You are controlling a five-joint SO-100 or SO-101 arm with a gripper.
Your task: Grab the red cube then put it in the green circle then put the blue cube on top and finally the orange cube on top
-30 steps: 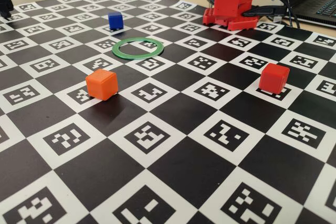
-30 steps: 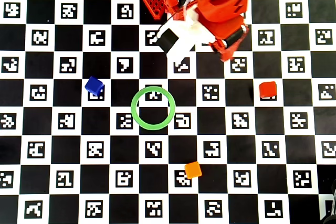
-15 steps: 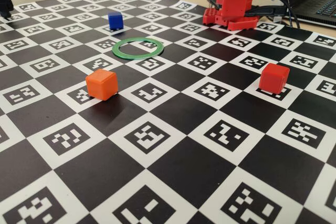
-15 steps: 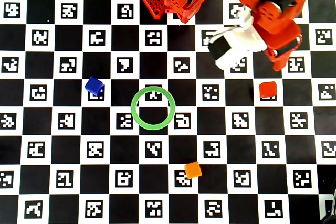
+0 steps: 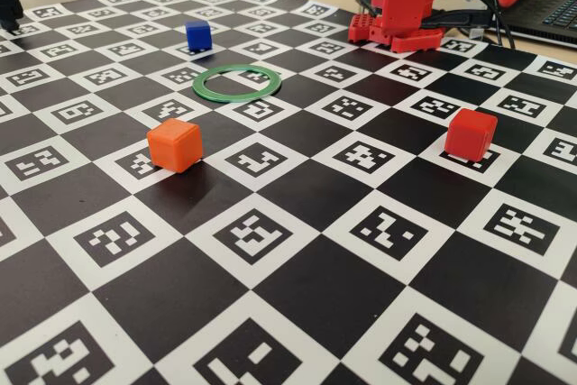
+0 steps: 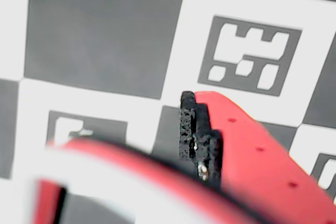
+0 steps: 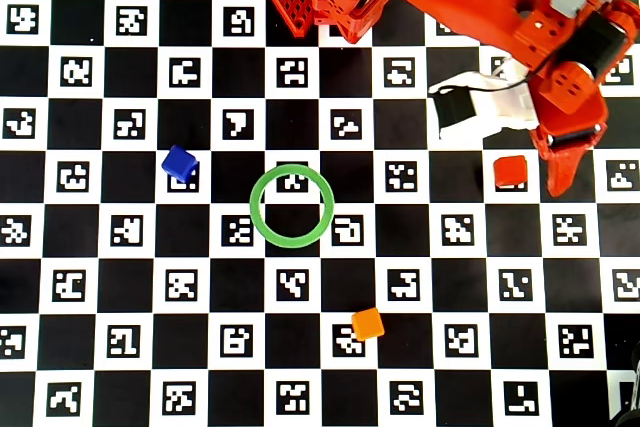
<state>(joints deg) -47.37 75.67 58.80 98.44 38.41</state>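
- Checkered marker board [image 7: 120, 247] covers the table.
- Pincer [image 7: 556, 175] hangs just right of the red cube [image 7: 511, 170] in the overhead view; spread or pressed together, cannot tell, view too blurred.
- Green circle [image 7: 291, 206], blue cube [image 7: 179, 162] and orange cube [image 7: 367, 324] lie well to its left, all apart.

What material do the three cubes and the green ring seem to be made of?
The red cube, orange cube and blue cube look like matte plastic: even colour, softly rounded edges, no glare. The green circle looks like a thin flat plastic or card ring; its faint sheen leaves this open.
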